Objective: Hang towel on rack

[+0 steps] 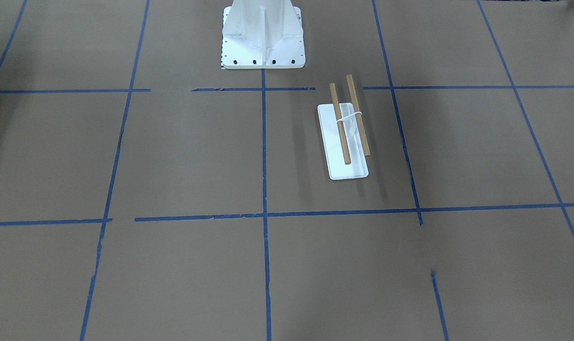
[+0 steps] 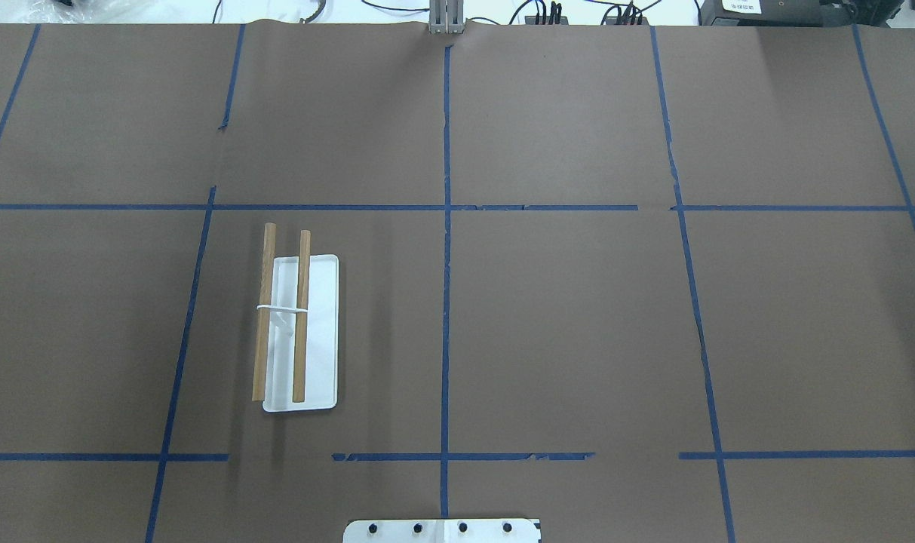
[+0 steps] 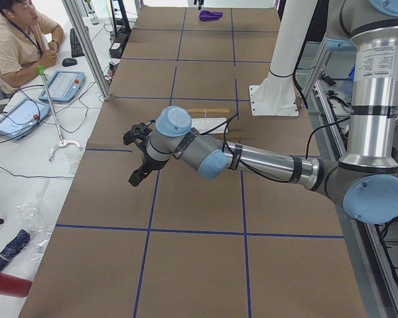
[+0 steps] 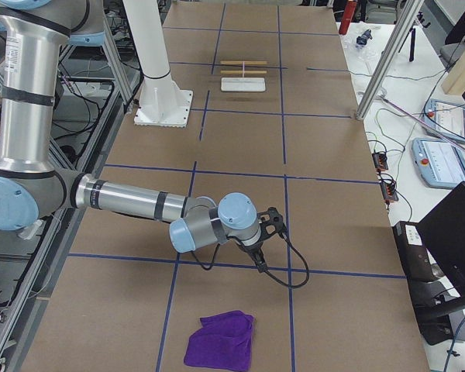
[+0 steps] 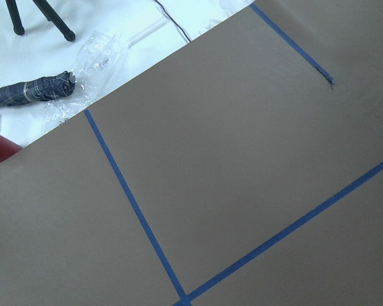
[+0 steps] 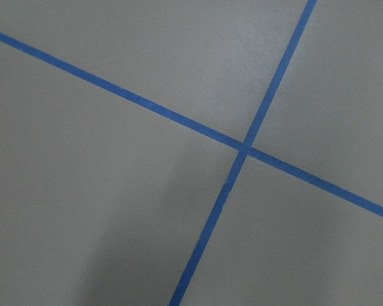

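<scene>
The rack [image 1: 342, 152] is a flat white base with two wooden dowel rods joined by a white band. It stands on the brown paper on my left side, and also shows in the overhead view [image 2: 317, 332] and small in the exterior right view [image 4: 243, 84]. The purple towel [image 4: 219, 341] lies crumpled at the table's end on my right, and shows far off in the exterior left view [image 3: 210, 14]. My left gripper [image 3: 135, 179] hangs above the paper toward my left end. My right gripper [image 4: 260, 262] hangs above the paper short of the towel. Both show only in side views; I cannot tell whether they are open or shut.
The white bolted pedestal [image 1: 263, 52] stands at the robot's side of the table. Aluminium frame posts [image 4: 387, 62] rise at the operators' edge. An operator [image 3: 20, 40] sits beside the table with tablets. A wrapped bundle [image 5: 32, 89] lies off the paper's corner.
</scene>
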{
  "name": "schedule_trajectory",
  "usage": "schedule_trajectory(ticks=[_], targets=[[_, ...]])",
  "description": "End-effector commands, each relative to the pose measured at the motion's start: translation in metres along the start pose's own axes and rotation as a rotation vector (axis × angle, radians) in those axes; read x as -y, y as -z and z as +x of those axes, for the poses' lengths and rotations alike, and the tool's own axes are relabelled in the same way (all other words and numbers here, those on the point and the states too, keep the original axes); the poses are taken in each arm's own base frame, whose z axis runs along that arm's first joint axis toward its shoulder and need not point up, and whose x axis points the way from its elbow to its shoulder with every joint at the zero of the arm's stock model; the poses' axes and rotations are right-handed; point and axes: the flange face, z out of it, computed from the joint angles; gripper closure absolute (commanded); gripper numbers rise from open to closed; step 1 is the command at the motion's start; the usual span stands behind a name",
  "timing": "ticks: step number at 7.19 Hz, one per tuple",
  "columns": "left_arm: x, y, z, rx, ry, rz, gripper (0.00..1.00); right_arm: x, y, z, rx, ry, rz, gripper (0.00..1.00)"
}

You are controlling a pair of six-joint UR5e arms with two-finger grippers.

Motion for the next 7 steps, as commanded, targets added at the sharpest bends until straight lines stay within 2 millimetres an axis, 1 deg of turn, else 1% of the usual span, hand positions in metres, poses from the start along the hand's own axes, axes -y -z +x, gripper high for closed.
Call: schedule_trajectory(ticks=[1,2,3,4,5,6,7], targets=[[0.0,0.0,0.0,0.001,-0.007,0.006,0.0,-0.058,-0.018,0.007,-0.056,-0.016,-0.032,0.0],[0.001,0.0,0.0,0.001,-0.008,0.008,0.0,-0.091,-0.037,0.037,-0.179,0.024,-0.099,0.0],[0.002,0.001,0.001,0.001,-0.011,0.011,0.0,-0.124,-0.058,0.056,-0.176,0.064,-0.13,0.01],[0.005,0.001,0.001,0.001,-0.013,0.013,0.0,-0.142,-0.065,0.063,-0.174,0.073,-0.132,0.22],[0.006,0.001,0.0,0.002,-0.014,0.014,0.0,-0.168,-0.074,0.07,-0.17,0.109,-0.146,0.25],[0.007,0.001,0.0,0.002,-0.015,0.015,0.0,-0.188,-0.081,0.075,-0.166,0.137,-0.153,0.24],[0.007,0.002,0.001,0.002,-0.017,0.017,0.0,-0.199,-0.081,0.073,-0.163,0.147,-0.152,0.24]])
